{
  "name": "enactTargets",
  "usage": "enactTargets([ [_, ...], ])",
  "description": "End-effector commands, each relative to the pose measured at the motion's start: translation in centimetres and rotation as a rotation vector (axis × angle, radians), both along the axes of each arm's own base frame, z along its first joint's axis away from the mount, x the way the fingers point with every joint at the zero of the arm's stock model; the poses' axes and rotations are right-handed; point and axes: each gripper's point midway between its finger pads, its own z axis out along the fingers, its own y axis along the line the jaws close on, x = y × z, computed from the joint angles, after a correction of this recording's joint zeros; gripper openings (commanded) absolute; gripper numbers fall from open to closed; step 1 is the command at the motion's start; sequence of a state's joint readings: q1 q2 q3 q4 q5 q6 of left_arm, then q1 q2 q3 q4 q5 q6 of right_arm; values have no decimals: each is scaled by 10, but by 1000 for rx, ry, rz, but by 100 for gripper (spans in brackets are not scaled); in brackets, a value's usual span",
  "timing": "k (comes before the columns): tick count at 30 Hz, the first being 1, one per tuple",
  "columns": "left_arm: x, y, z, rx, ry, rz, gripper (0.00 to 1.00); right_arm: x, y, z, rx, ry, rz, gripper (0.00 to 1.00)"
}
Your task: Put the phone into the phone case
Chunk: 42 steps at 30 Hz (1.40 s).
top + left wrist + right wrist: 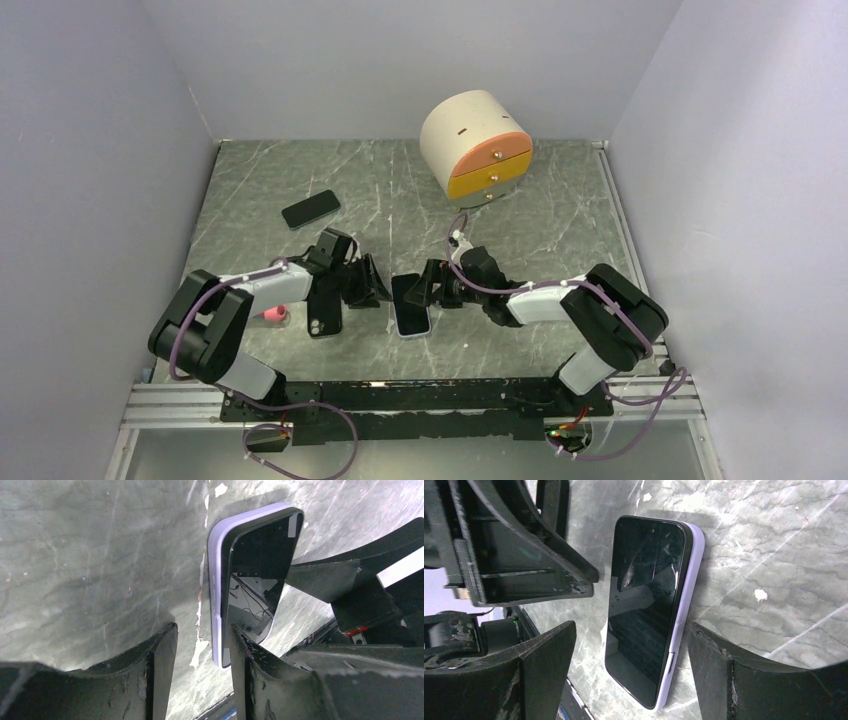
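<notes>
A black-screened phone (411,304) lies screen up inside a lilac case (682,611) on the marble table, between the two arms. My left gripper (377,288) is open at the phone's left side. In the left wrist view the phone's near corner (226,652) sits between the fingers (202,647), against the right finger. My right gripper (423,286) is open. In the right wrist view its fingers (631,642) straddle the near end of the phone (646,595) without touching it. The lilac case edge also shows in the left wrist view (216,580).
A second black phone (310,209) lies at the back left. A black case with camera holes (325,313) lies under the left arm, and a pink object (272,314) lies beside it. A round cream drawer unit (476,145) stands at the back. The two grippers are close together.
</notes>
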<state>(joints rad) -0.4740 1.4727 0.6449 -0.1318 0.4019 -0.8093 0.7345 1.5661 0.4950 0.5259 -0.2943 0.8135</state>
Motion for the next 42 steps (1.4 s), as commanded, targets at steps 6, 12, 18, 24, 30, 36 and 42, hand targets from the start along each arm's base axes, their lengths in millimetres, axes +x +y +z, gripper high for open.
enactTargets([
  [6,5,-20,-2,-107,-24,-61,43,12,19,24,92,4,-7,85],
  [12,0,-24,-10,-133,3,-77,33,12,28,35,152,26,9,85],
  [18,-3,-25,-9,-144,6,-106,31,7,38,57,264,40,39,84],
  [24,0,-25,0,-133,-25,-125,31,-2,44,85,430,37,103,81],
  [30,0,-22,2,-120,-37,-128,32,-9,48,83,513,88,140,77],
  [36,0,-23,3,-120,-38,-134,31,-15,49,68,548,156,148,72],
  [42,0,-22,3,-110,-46,-136,31,-19,48,58,540,181,155,65],
])
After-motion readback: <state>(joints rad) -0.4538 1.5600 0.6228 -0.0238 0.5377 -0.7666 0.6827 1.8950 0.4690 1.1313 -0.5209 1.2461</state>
